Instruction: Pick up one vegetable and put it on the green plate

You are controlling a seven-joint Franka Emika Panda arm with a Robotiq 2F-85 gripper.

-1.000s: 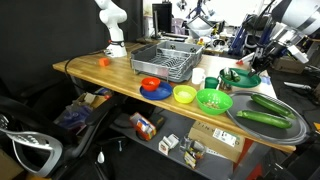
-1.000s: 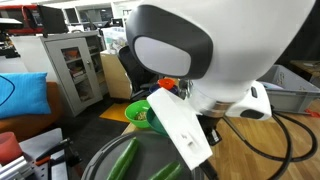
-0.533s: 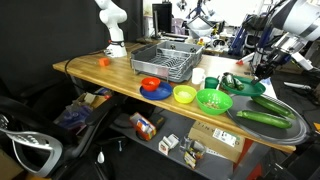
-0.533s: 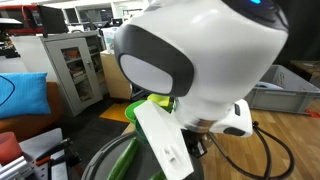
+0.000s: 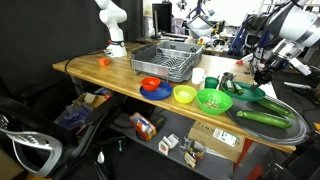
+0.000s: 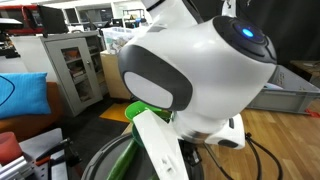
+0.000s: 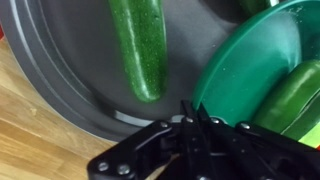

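Observation:
The dark green plate [image 7: 245,70] lies with its rim over the edge of a grey metal tray [image 7: 70,80]. A cucumber [image 7: 297,95] lies on the plate at the right. Another cucumber [image 7: 138,45] lies on the tray. My gripper [image 7: 190,115] is shut on the plate's near rim. In an exterior view the plate [image 5: 245,92] sits at the table's right end beside the tray [image 5: 290,122], which holds long cucumbers [image 5: 262,118]. The gripper [image 5: 261,74] holds the plate. In an exterior view the arm hides the plate.
A lime speckled bowl [image 5: 213,100], a yellow-green bowl [image 5: 184,94], a blue dish [image 5: 156,90] with a red item and a grey dish rack [image 5: 165,62] stand along the table. The lime bowl [image 6: 135,110] also shows behind the arm.
The arm has swung and turned at the wrist; the gripper has shifted a little down and toward the tray. The gripper stays shut.

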